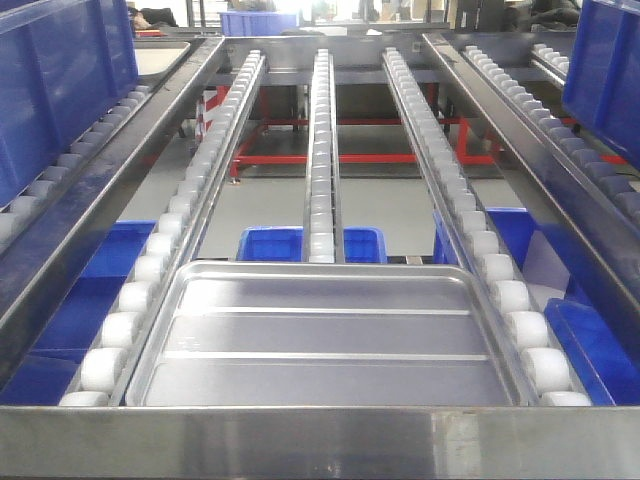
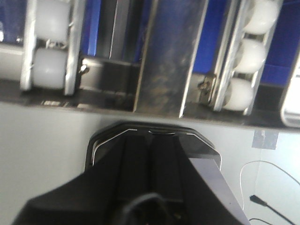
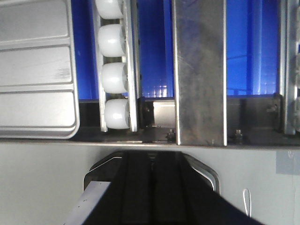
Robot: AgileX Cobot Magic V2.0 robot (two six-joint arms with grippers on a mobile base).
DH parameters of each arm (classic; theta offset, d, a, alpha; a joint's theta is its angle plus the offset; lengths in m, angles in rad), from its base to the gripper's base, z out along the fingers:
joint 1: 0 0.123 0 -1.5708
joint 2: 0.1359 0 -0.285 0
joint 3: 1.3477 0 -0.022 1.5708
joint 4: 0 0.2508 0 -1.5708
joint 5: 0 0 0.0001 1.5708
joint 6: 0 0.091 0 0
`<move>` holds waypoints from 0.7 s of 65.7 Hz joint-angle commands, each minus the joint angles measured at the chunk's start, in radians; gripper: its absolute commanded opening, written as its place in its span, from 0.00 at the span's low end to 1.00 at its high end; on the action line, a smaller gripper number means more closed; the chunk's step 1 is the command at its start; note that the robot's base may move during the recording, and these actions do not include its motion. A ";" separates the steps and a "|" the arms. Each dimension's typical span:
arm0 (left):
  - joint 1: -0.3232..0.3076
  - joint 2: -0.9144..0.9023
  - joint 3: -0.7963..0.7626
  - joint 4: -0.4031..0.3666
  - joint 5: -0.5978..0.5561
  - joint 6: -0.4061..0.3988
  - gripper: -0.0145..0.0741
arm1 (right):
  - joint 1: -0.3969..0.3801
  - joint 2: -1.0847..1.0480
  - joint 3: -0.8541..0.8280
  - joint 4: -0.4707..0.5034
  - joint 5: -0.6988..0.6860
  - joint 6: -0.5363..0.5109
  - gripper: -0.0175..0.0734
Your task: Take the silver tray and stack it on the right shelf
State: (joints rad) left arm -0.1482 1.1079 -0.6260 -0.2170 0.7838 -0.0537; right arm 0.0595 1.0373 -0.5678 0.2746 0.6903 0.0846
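Front view: the shiny rectangular aluminium silver tray (image 1: pixel 325 335) lies flat on the stainless-steel roller shelf (image 1: pixel 320 440), between its outer rails of white rollers (image 1: pixel 103 368), just behind the front edge

Left wrist view: the black left claw (image 2: pixel 152 133), pressed together and empty, hangs before that edge

Right wrist view: the black right claw (image 3: pixel 151 157) is likewise pressed together, with the tray's corner at upper left

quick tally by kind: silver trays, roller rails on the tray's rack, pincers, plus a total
silver tray: 1
roller rails on its rack: 3
left pincer plus right pincer: 2
total: 6
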 commanded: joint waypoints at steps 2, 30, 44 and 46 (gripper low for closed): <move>-0.090 0.003 -0.057 0.057 -0.071 -0.130 0.06 | 0.040 0.039 -0.052 -0.036 -0.090 0.092 0.26; -0.458 0.199 -0.226 0.329 -0.063 -0.543 0.06 | 0.354 0.297 -0.208 -0.373 -0.138 0.524 0.26; -0.500 0.344 -0.347 0.313 -0.061 -0.533 0.06 | 0.406 0.424 -0.321 -0.370 -0.119 0.524 0.26; -0.505 0.360 -0.362 0.307 -0.061 -0.533 0.06 | 0.406 0.435 -0.333 -0.367 -0.120 0.524 0.26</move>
State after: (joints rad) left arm -0.6328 1.4513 -0.9226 0.1014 0.7509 -0.5810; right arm 0.4605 1.4708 -0.8412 -0.0794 0.5992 0.6060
